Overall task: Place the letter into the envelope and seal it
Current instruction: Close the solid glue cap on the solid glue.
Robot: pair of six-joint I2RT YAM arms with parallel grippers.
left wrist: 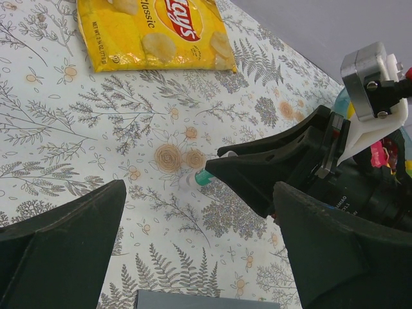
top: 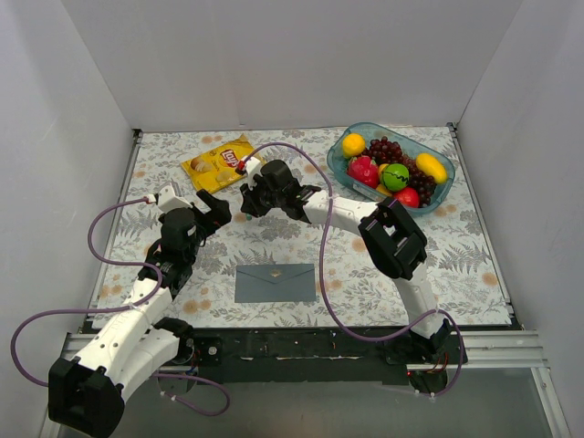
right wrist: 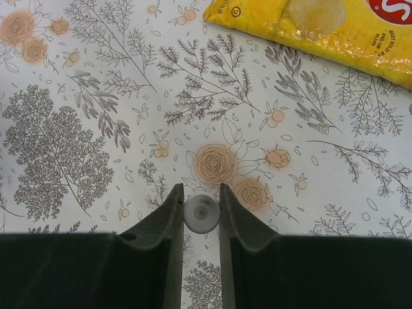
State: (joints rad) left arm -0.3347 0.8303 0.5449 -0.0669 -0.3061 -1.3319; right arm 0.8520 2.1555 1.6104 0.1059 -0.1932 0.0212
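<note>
The slate grey-blue envelope [top: 275, 282] lies flat near the table's front edge, its pointed flap down. Its top edge shows at the bottom of the left wrist view [left wrist: 206, 300]. The cream letter is not in view. My right gripper [top: 245, 208] reaches left over the mid table and is shut on a small teal stick with a white cap [right wrist: 201, 214], held upright on or just above the cloth. The stick also shows in the left wrist view [left wrist: 201, 175]. My left gripper [top: 217, 208] is open and empty beside it, fingers wide apart [left wrist: 198, 212].
A yellow Lay's crisp bag [top: 220, 161] lies at the back left. A blue bowl [top: 345, 169] of plastic fruit stands at the back right. A floral cloth [top: 456, 255] covers the table, and white walls close it in on three sides.
</note>
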